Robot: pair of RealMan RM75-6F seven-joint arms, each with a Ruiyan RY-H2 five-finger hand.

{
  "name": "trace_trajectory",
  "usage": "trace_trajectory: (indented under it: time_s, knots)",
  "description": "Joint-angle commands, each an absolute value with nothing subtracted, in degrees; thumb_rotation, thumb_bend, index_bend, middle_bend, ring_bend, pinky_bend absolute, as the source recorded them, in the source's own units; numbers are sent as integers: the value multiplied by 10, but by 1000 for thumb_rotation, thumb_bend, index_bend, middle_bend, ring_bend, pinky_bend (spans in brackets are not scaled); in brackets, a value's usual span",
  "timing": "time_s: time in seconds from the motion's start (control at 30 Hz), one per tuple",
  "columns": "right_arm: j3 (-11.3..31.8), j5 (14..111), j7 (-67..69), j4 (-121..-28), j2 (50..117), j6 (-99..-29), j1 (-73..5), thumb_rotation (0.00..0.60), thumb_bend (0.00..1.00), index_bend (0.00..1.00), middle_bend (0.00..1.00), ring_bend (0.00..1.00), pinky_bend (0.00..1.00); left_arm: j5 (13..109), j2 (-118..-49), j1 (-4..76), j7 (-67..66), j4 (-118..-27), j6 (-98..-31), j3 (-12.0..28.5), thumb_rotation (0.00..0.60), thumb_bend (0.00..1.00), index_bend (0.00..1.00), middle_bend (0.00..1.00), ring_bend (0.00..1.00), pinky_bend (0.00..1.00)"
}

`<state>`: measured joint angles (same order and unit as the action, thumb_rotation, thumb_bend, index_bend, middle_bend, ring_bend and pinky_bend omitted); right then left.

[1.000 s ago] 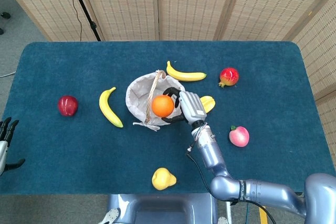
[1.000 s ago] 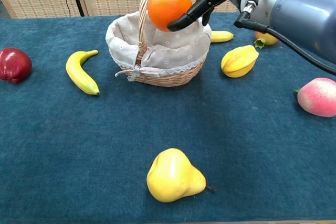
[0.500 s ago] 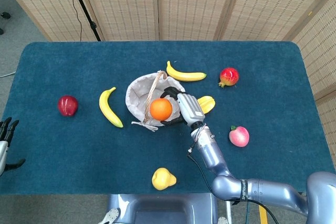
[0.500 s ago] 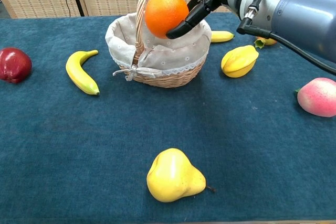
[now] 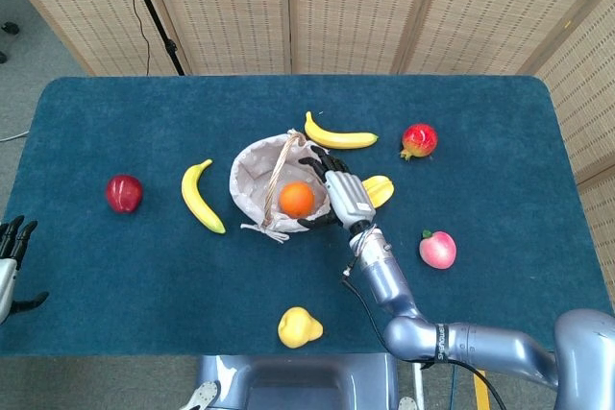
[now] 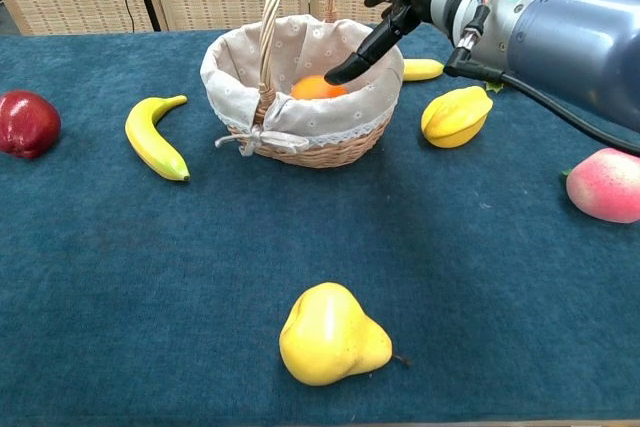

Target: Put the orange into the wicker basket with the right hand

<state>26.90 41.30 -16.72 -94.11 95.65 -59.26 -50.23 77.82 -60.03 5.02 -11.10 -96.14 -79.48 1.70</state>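
The orange (image 5: 296, 200) (image 6: 318, 88) lies inside the wicker basket (image 5: 252, 180) (image 6: 300, 142), which has a white cloth lining and a tall handle. My right hand (image 5: 338, 194) (image 6: 385, 7) hovers over the basket's right rim with its fingers spread and nothing in them; it is just off the orange. My left hand (image 5: 10, 254) shows at the far left edge of the head view, off the table, fingers apart and holding nothing.
Around the basket on the blue table (image 5: 144, 266): two bananas (image 5: 201, 196) (image 5: 338, 136), a red apple (image 5: 124, 193), a pomegranate (image 5: 419, 140), a yellow starfruit (image 6: 455, 115), a peach (image 6: 604, 185) and a yellow pear (image 6: 330, 335) near the front edge.
The orange dropped from my right hand into the basket. The hand's fingers spread apart and now stay above the rim.
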Motion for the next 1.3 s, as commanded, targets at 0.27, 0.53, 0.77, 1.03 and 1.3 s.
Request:
trace_trajectory:
  time_s: [0.27, 0.53, 0.77, 1.03, 1.3]
  knots:
    - [248, 427, -199, -946, 936, -623, -508, 600, 0, 120, 3, 31, 66, 775, -600, 52, -108, -959, -790, 16, 600, 0, 0, 0, 0, 0]
    - [187, 490, -281, -1039, 826, -680, -462, 600, 0, 100, 20, 54, 69, 783, -597, 52, -114, -967, -793, 13, 600, 0, 0, 0, 0, 0]
    - [114, 577, -288, -1100, 741, -724, -395, 600, 0, 75, 6, 45, 58, 783, -593, 49, -113, -970, -799, 13, 600, 0, 0, 0, 0, 0]
    - [-42, 785, -232, -1116, 617, -843, -238, 600, 0, 0, 0, 33, 54, 797, -589, 43, -118, -980, -815, 11, 600, 0, 0, 0, 0, 0]
    - [-99, 850, -171, -1050, 588, -935, -126, 600, 0, 0, 0, 32, 53, 810, -590, 40, -127, -986, -823, 6, 600, 0, 0, 0, 0, 0]
